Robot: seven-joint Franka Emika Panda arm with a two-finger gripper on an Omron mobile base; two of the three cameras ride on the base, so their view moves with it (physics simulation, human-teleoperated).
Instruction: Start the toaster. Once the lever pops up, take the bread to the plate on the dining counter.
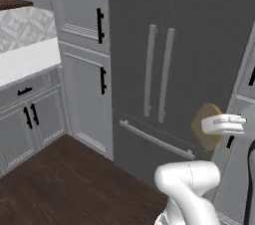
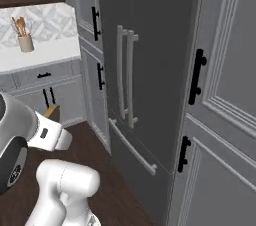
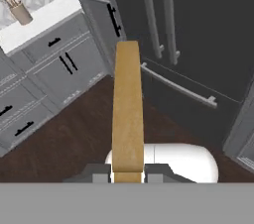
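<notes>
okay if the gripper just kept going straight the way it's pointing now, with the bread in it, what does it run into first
Probably the dark fridge. In the hand view the gripper holds the bread edge-on, aimed near the fridge's lower drawer handle and its left edge. Depth is unclear, so the grey cabinet beside it is possible.

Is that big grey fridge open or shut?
Shut: the fridge's doors lie flush, their long handles side by side, and no gap shows.
</notes>
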